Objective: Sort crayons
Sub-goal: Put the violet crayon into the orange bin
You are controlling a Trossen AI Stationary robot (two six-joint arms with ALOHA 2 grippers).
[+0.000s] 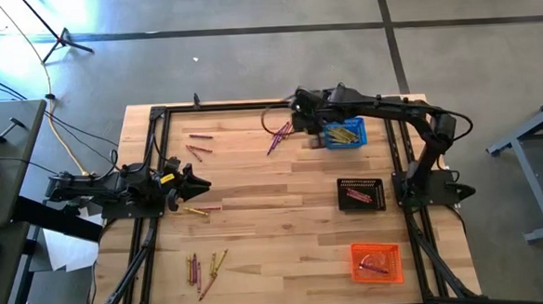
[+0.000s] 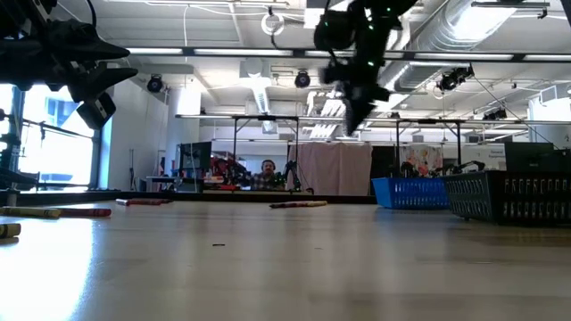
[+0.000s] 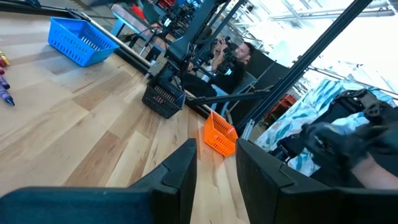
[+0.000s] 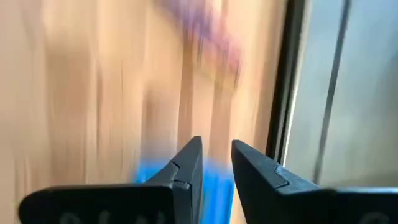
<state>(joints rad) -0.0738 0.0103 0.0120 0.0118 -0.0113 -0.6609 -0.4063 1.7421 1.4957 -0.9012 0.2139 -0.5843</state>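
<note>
The blue mesh basket [image 1: 347, 133] is holding yellow crayons [image 1: 345, 134]; beside it, the black basket [image 1: 360, 193] is holding pink ones, the orange basket [image 1: 377, 263] purple. The right pincer [image 1: 300, 121] is hovering near the blue basket, fingers slightly parted, empty. The left pincer [image 1: 201, 184] is waiting well apart, slightly open.

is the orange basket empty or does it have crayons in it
Not empty: the high view shows a few reddish crayons lying inside the orange basket.
</note>
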